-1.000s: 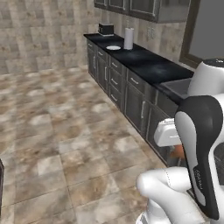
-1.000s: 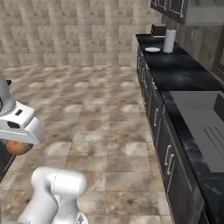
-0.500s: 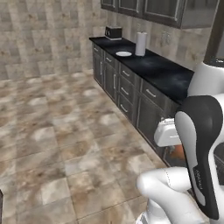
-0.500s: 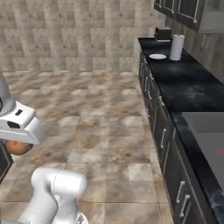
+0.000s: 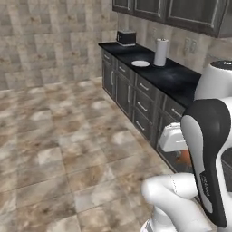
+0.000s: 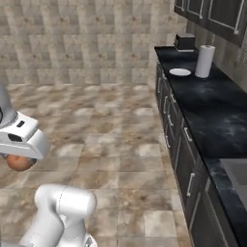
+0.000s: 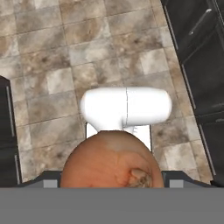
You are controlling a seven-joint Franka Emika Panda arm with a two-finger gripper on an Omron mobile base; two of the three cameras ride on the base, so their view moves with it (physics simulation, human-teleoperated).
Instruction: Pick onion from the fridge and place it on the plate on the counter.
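My gripper (image 6: 19, 161) is shut on the orange-brown onion (image 7: 109, 159), which bulges large at the bottom of the hand view and peeks out under the white hand as the onion (image 6: 18, 163) at the left of the right base view and the onion (image 5: 184, 157) beside the arm. The small white plate (image 5: 140, 64) lies on the black marbled counter (image 5: 174, 79) far ahead, next to a paper-towel roll; it is the plate (image 6: 180, 72) on the counter (image 6: 212, 113) from the other side. The fridge is out of view.
A white paper-towel roll (image 6: 205, 61) stands right of the plate and a dark toaster (image 6: 184, 42) sits at the counter's far end. Dark cabinets with silver handles (image 5: 136, 97) run below. Open tiled floor (image 6: 106, 130) stretches left of the counter. A sink (image 6: 236, 173) lies near me.
The whole scene has shifted: the base has driven along the counter, so the plate, towel roll and toaster appear closer. The onion stays held in the shut gripper.
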